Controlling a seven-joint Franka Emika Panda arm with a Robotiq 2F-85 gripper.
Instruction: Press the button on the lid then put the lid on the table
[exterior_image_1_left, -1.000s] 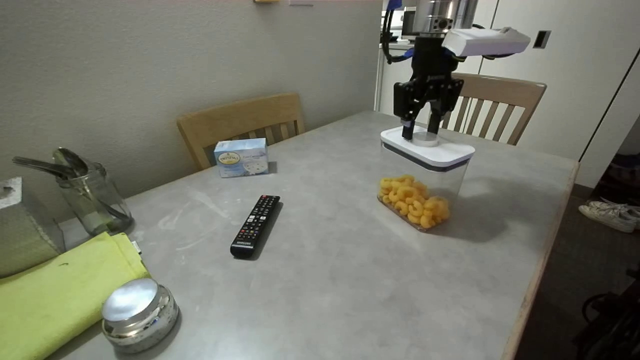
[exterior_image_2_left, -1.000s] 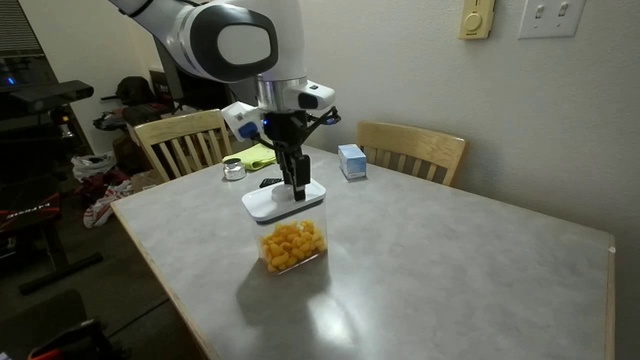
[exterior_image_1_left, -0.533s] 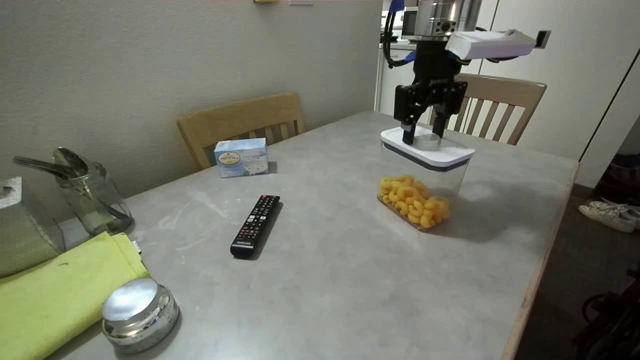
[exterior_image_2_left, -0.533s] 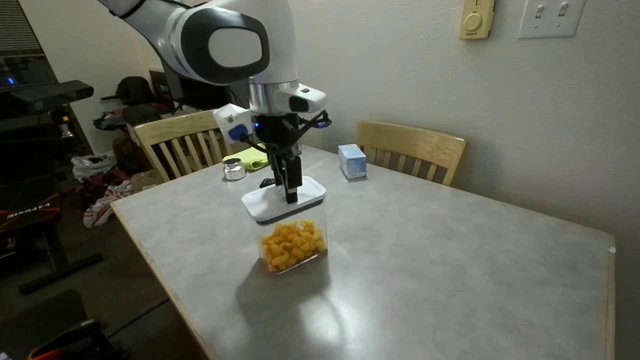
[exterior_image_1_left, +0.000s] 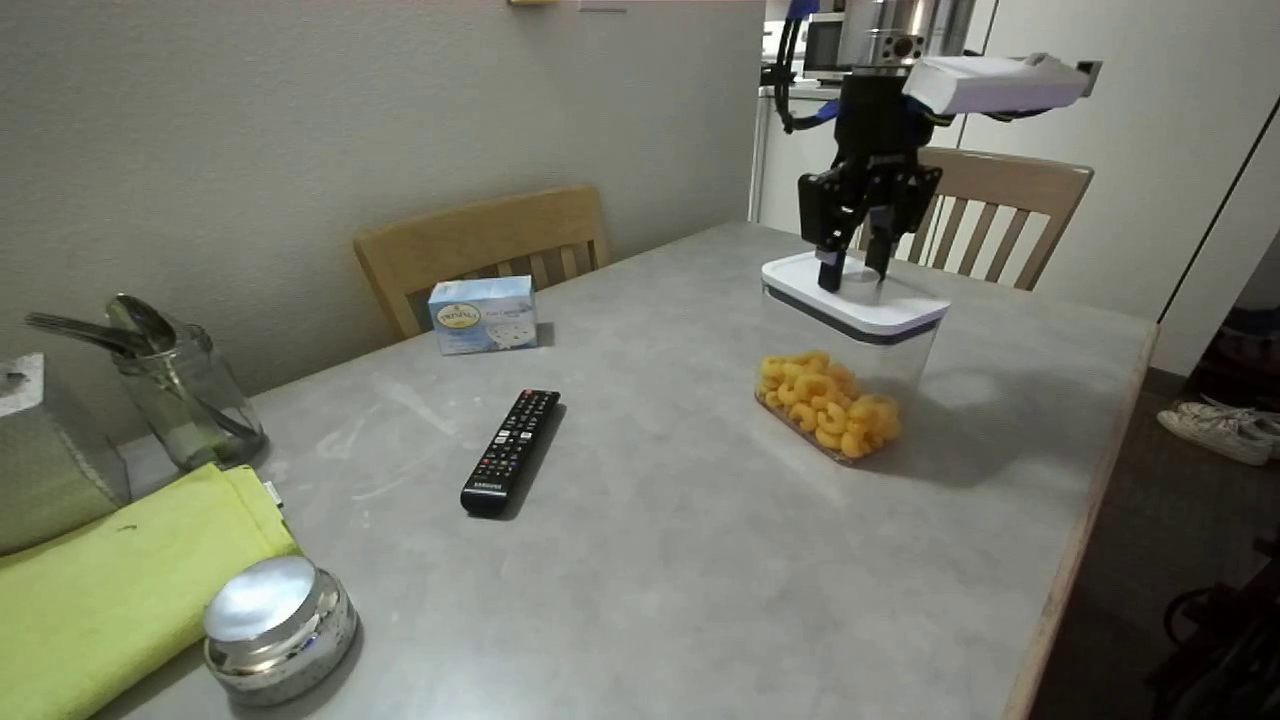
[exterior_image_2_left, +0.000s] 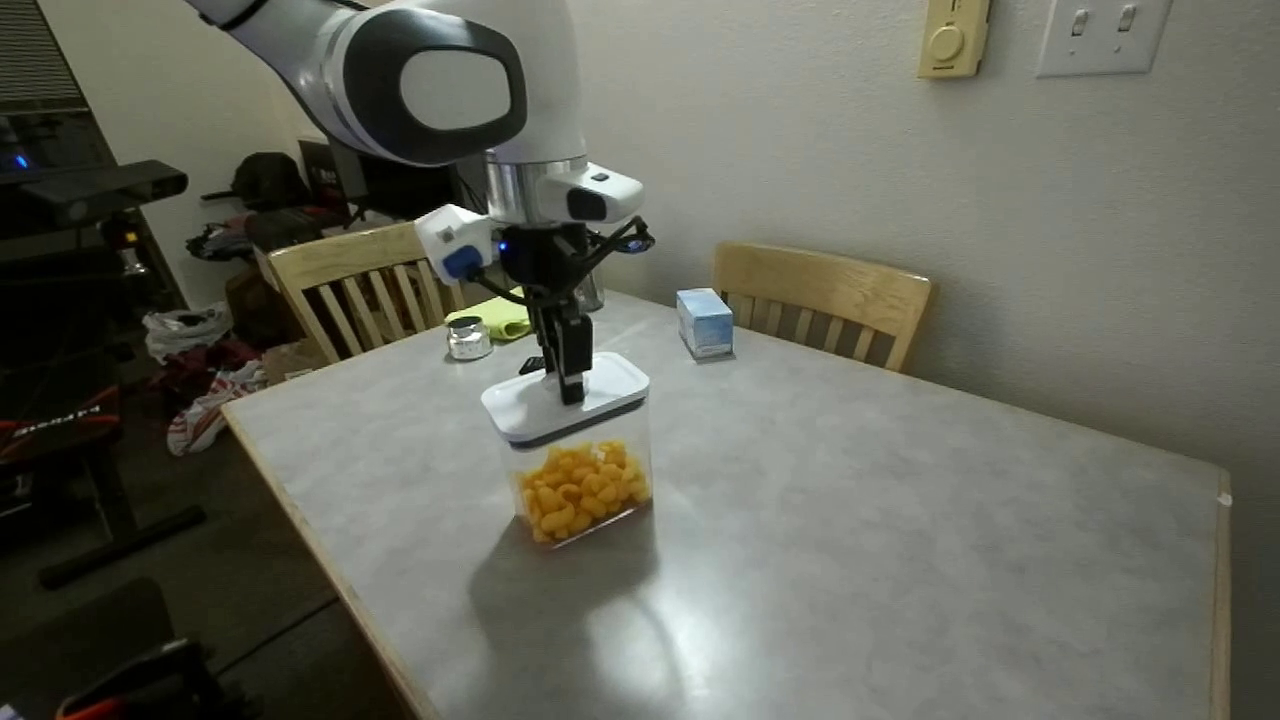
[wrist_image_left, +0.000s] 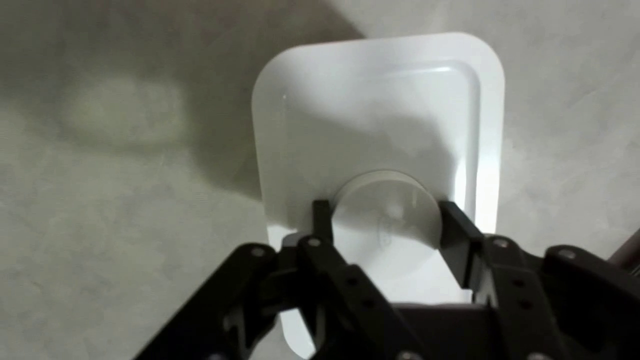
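The white lid (exterior_image_1_left: 905, 308) sits on a clear container (exterior_image_1_left: 900, 375) of yellow pasta, standing upright on the grey table (exterior_image_1_left: 650, 580). The lid also shows in an exterior view (exterior_image_2_left: 520, 410) and from above in the wrist view (wrist_image_left: 370, 105). The round white button (wrist_image_left: 387, 240) stands raised at the lid's centre. My gripper (wrist_image_left: 385, 215) points down with one finger on each side of the button, both appearing to touch it. The gripper shows just above the lid in both exterior views (exterior_image_1_left: 855, 278) (exterior_image_2_left: 570, 390). The fingers partly hide the button in the exterior views.
A black remote (exterior_image_1_left: 512, 452), a blue tea box (exterior_image_1_left: 485, 316), a silver metal jar (exterior_image_1_left: 280, 630), a yellow cloth (exterior_image_1_left: 140, 580) and a glass jar with cutlery (exterior_image_1_left: 190, 400) are on the table. Wooden chairs (exterior_image_2_left: 820, 290) and a wall stand beside it.
My gripper has moved sideways over the lid, left in one exterior view, and its fingers have closed in on the button. The container has shifted very slightly.
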